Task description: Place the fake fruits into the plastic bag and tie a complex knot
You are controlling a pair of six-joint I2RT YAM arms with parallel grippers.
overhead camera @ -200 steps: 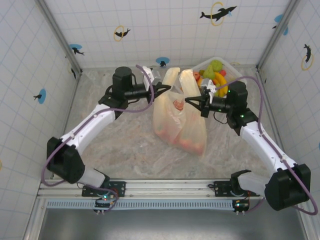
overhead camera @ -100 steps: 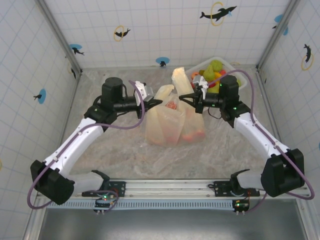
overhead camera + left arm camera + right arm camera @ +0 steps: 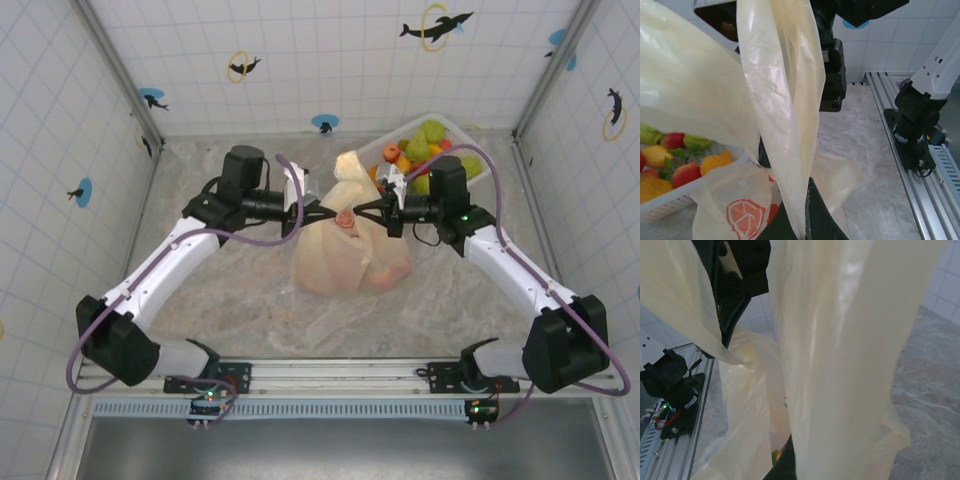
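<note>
- Now, left gripper [image 3: 320, 212]: jaws pinching one handle [image 3: 785, 100] of the thin, translucent cream-yellow plastic bag [image 3: 345, 265].
- Right gripper [image 3: 361, 210]: jaws pinching the other handle [image 3: 840, 365].

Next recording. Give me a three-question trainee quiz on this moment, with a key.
1. True or false: the left gripper and the right gripper are each shut on a handle loop of the plastic bag.
2. The white basket stands: A) far right of the table; B) near left; C) between the arm bases.
3. Short answer: where do the fake fruits outside the bag lie?
Key: 1 true; 2 A; 3 in the white basket.
</note>
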